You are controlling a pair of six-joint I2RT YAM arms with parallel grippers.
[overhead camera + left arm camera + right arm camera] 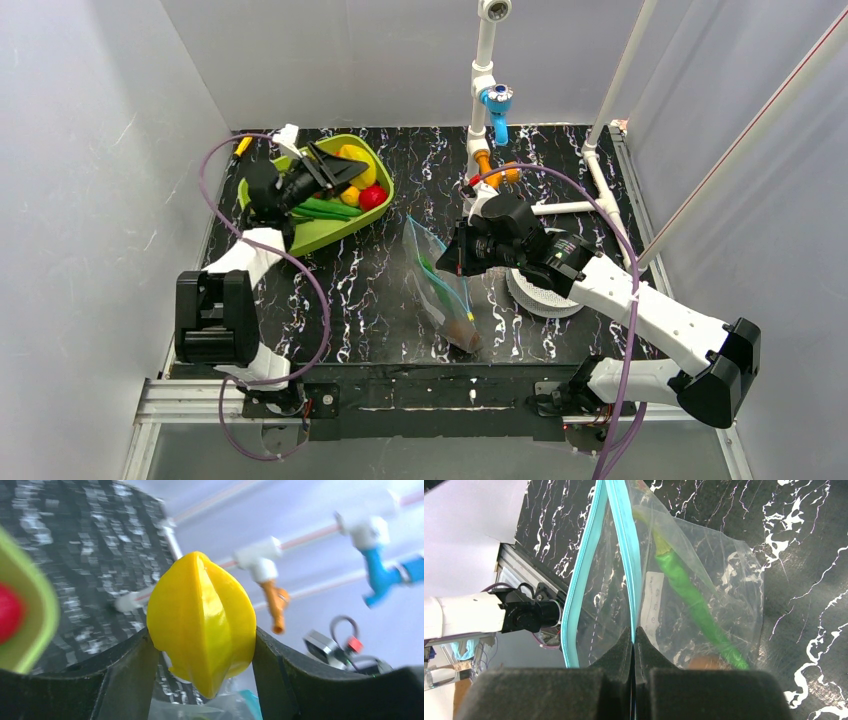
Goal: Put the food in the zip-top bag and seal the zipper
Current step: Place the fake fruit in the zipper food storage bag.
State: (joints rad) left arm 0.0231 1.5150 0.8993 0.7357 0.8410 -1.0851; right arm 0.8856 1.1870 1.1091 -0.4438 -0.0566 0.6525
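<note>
My left gripper (345,172) is shut on a yellow ridged toy fruit (357,156) and holds it above the lime-green tray (320,237). In the left wrist view the fruit (202,620) sits between both fingers (125,675). A red fruit (372,197) and green vegetables (325,210) lie in the tray. The clear zip-top bag (440,285) stands mid-table with its mouth open. My right gripper (634,634) is shut on one side of its light blue zipper (629,555); the other side (574,595) bows away. A long green vegetable (694,605) and a brown piece (704,662) lie inside the bag.
A white pipe frame (590,165) with a blue fitting (497,105) and an orange piece (485,165) stands at the back right. A white round disc (540,292) lies under my right arm. Grey walls close in the left, back and right.
</note>
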